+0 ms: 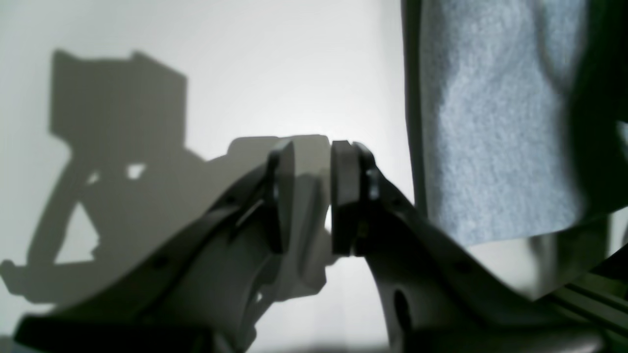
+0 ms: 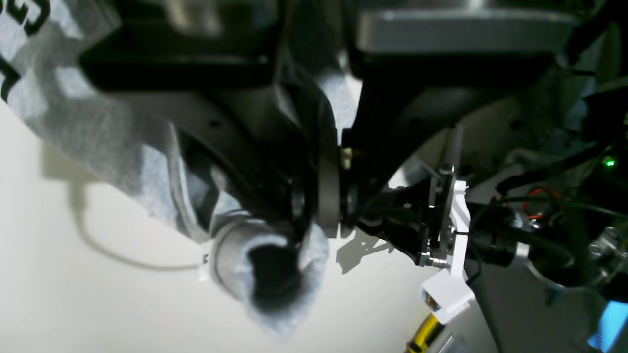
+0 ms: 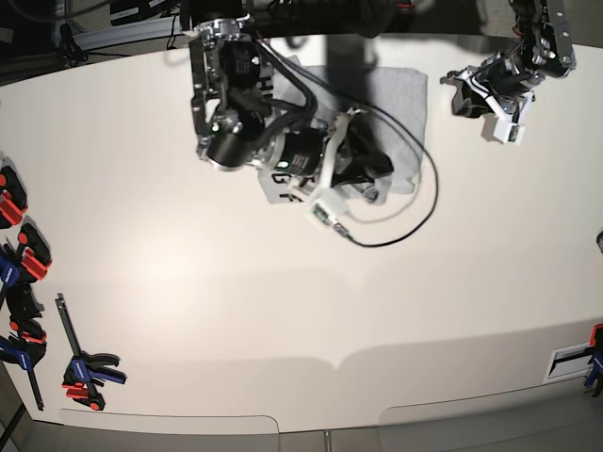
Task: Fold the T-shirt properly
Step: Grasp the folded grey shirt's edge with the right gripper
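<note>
Left wrist: our left gripper (image 1: 312, 196) has a clear gap between its pads and nothing in it, hanging over the bare table (image 1: 196, 59). The T-shirt (image 1: 495, 127) shows just beside it as a grey edge, not touched.

Right wrist: our right gripper (image 2: 324, 206) is clamped on a bunched fold of the T-shirt (image 2: 113, 132), cloth spilling below the pads; black lettering shows at the top left corner.

Base: the T-shirt (image 3: 400, 104) lies at the far middle of the table (image 3: 236, 311), partly bundled under the right arm; the right gripper (image 3: 363, 169) holds a fold of it up off the table. The left gripper (image 3: 480, 99) sits apart to the side, off the cloth. A black cable (image 3: 415, 207) loops near the shirt. Clamps (image 3: 85, 372) lie at the near edge.

We judge the fold as mid-way: the cloth is doubled over but rumpled, not yet a flat, squared packet.
</note>
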You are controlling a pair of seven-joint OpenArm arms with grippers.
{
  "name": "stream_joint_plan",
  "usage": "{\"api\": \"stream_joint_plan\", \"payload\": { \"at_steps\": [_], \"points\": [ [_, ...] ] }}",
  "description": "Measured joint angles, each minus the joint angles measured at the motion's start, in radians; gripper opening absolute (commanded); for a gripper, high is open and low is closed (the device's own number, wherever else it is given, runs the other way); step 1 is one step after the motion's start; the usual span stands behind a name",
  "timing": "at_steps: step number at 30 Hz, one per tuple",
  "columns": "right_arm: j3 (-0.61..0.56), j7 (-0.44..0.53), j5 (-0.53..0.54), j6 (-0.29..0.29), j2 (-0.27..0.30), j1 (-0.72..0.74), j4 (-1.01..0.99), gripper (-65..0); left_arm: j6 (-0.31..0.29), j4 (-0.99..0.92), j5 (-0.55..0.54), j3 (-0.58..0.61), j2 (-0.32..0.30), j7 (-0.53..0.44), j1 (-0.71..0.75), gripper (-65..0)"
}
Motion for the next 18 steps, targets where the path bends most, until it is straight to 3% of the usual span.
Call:
{"api": "stream_joint_plan", "payload": {
  "at_steps": [4,13,18],
  "points": [
    [-0.034,0.059,-0.104,0.000,0.000,0.000,0.000,-65.0,0.000,0.000,0.000,0.000,0.000,0.000,0.000,-53.9],
    [-0.043,0.215,-0.138,0.000,0.000,0.001,-0.030,-65.0,0.000,0.000,0.000,0.000,0.000,0.000,0.000,-53.9],
    [-0.108,0.293,-0.183,0.000,0.003,0.000,-0.137,-65.0,0.000,0.000,0.000,0.000,0.000,0.000,0.000,-53.9]
  ]
}}
